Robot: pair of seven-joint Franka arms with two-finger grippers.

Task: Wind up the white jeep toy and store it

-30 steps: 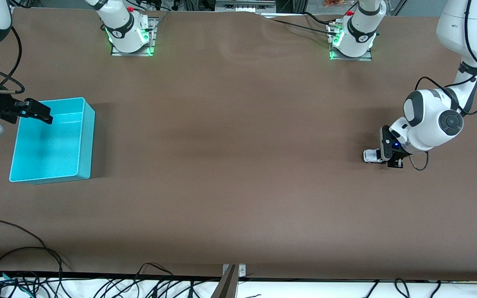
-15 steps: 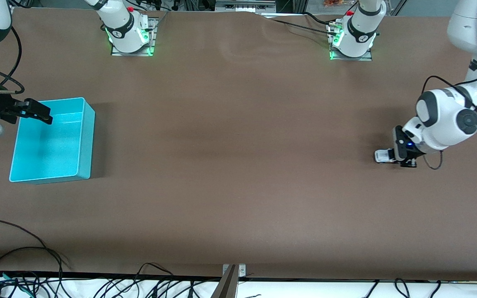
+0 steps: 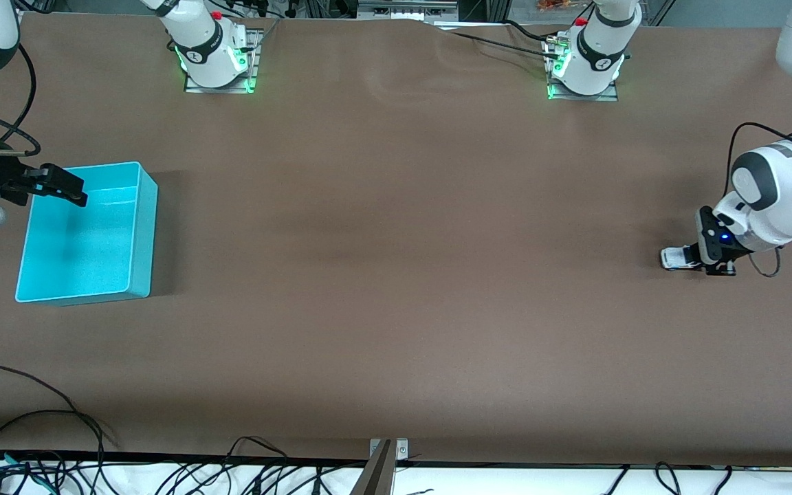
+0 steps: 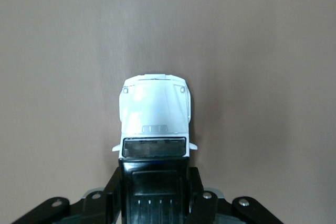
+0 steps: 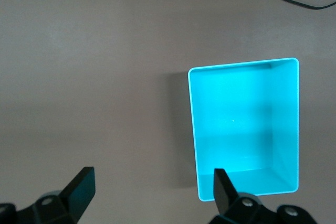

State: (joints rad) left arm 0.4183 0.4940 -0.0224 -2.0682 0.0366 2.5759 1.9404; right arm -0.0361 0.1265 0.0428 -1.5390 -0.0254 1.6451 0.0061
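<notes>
At lower right of the front view, the white jeep toy [image 3: 676, 258] is gripped by the closed left hand [image 3: 702, 262]; wheel slip could spoil winding. The right hand [image 3: 59, 187] is held wide open, empty, over the turquoise bin [image 3: 131, 268].

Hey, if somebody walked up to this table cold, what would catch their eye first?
Probably the turquoise bin, bright against the brown table at the right arm's end, with the open right gripper over its rim. Next, at the left arm's end, the left gripper shut on the tiny white jeep toy, low at the tabletop.
</notes>
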